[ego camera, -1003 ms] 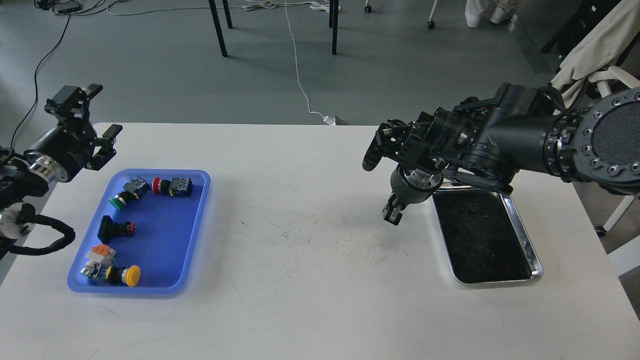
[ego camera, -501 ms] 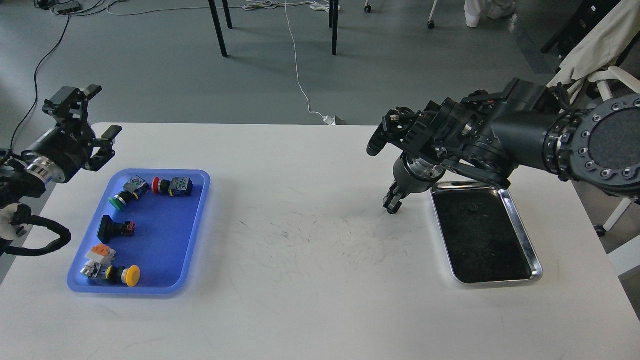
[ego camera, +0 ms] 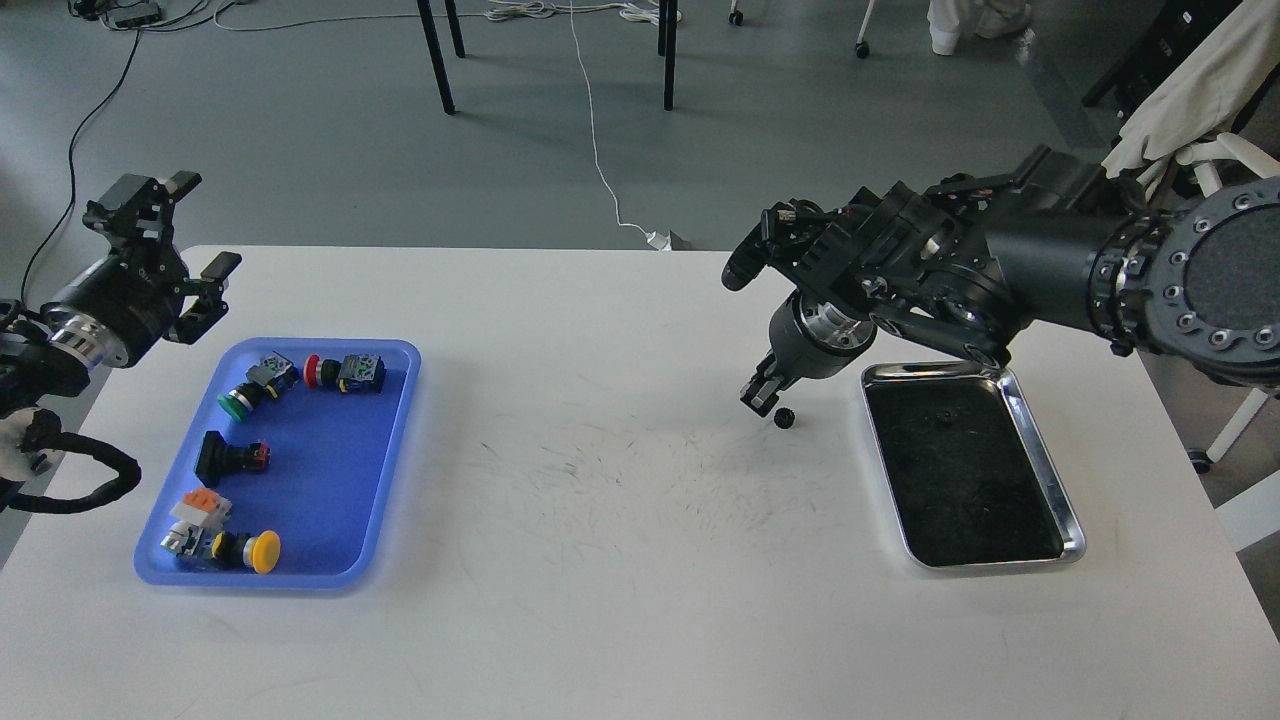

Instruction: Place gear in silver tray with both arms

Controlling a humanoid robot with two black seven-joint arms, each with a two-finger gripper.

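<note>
A small black gear (ego camera: 784, 418) lies on the white table, just left of the silver tray (ego camera: 1048, 470). The tray has a dark bottom with a small dark speck (ego camera: 941, 417) near its far end. My right gripper (ego camera: 759, 394) hangs just above and left of the gear, apart from it. Its dark fingers are too small to tell apart. My left gripper (ego camera: 200, 225) is open and empty, raised over the table's far left corner, beyond the blue tray.
A blue plastic tray (ego camera: 395, 440) at the left holds several push-button switches, among them a green one (ego camera: 236, 402), a red one (ego camera: 314, 371) and a yellow one (ego camera: 262, 551). The right arm's thick body (ego camera: 1050, 275) hangs over the silver tray's far end.
My right gripper has risen and moved left, away from the table. The gear, not seen before, now lies on the table below it. The left arm has barely moved.
</note>
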